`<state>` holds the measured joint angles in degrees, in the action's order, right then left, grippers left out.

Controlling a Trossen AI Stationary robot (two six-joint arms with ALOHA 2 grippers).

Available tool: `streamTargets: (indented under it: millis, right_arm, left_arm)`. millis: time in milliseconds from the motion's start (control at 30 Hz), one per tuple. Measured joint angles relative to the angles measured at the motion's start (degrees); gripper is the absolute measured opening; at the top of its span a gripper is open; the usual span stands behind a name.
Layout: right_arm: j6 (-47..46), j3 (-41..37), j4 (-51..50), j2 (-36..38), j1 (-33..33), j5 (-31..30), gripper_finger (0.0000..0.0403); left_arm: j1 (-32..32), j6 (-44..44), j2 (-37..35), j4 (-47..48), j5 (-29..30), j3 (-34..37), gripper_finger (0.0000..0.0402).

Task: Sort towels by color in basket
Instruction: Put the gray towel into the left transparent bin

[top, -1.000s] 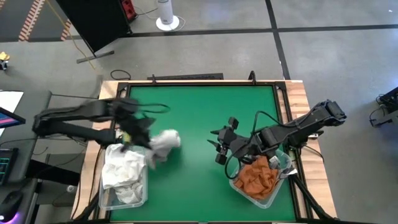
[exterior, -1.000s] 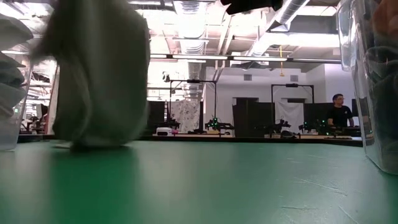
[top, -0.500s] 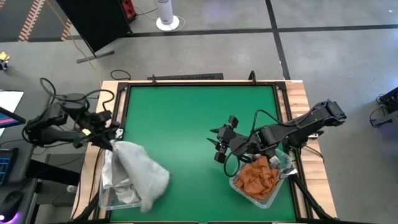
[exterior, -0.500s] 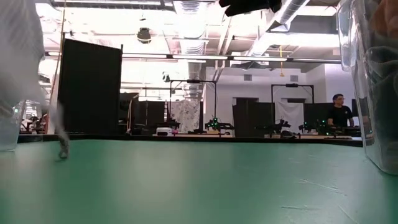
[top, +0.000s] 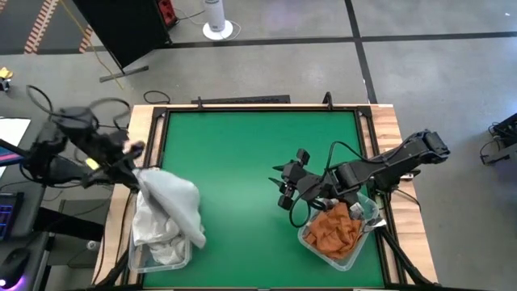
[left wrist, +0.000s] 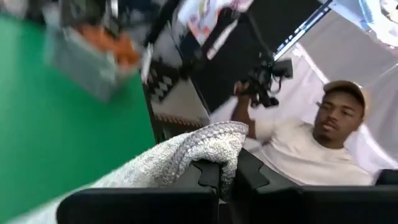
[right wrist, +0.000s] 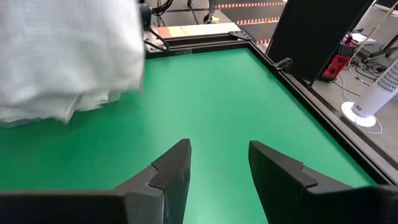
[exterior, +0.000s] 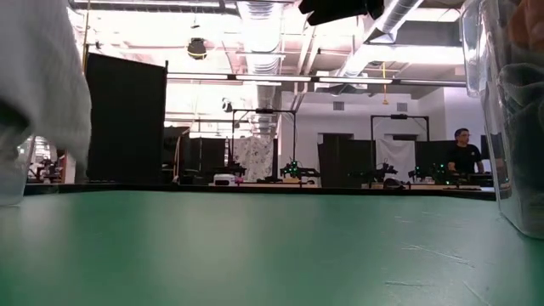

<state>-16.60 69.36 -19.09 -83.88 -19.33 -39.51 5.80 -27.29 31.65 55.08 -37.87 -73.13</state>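
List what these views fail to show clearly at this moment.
- Left gripper: high view, motion blur; the held white towel covers its fingertips.
- Left bin: high view, contents partly covered by that towel.
- Right bin: low view, cut off by the picture edge.

Bare green mat (top: 242, 186) mid-table, between left bin (top: 161, 252) and right bin (top: 343, 255).

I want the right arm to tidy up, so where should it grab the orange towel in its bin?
Grip the orange towel at its raised crumpled top, coming straight down from above. The clear bin walls it in on the sides, and the open right gripper hovers beside it.
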Motion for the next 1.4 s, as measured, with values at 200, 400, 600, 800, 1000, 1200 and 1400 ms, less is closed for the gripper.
streamTargets:
  millis: [200, 400, 600, 800, 1000, 1200, 1400]
  right_arm:
    - [0.0, 0.0, -0.2, 0.0, 0.0, 0.0, 0.0191]
    - [0.0, 0.0, -0.2, 0.0, 0.0, 0.0, 0.0191]
    - [0.0, 0.0, -0.4, 0.0, 0.0, 0.0, 0.0191]
    - [0.0, -0.1, -0.1, -1.1, 0.3, 0.0, 0.0191]
    - [-0.1, -0.1, -0.3, -1.8, 2.3, 0.0, 0.0191]
    - [-0.3, -0.1, -0.3, -1.8, 2.6, 0.0, 0.0191]
    - [-0.3, -0.1, -0.3, -1.8, 1.7, 0.0, 0.0191]
  left_arm:
    - [0.0, 4.7, 5.9, 0.6, 1.5, -12.6, 0.0006]
    - [0.0, 8.6, 10.6, 1.0, -3.3, -21.3, 0.0009]
    - [0.0, 19.8, 14.1, -2.5, -7.6, -28.7, 0.001]
    - [0.0, 19.0, 18.0, -12.0, -14.9, -35.7, 0.0011]
    - [0.0, 17.1, 19.6, -12.0, -15.9, -38.0, 0.0011]
    - [0.0, 17.4, 20.1, -6.2, -14.4, -33.4, 0.0012]
    - [0.0, 20.0, 19.2, -6.0, -9.7, -24.9, 0.0012]
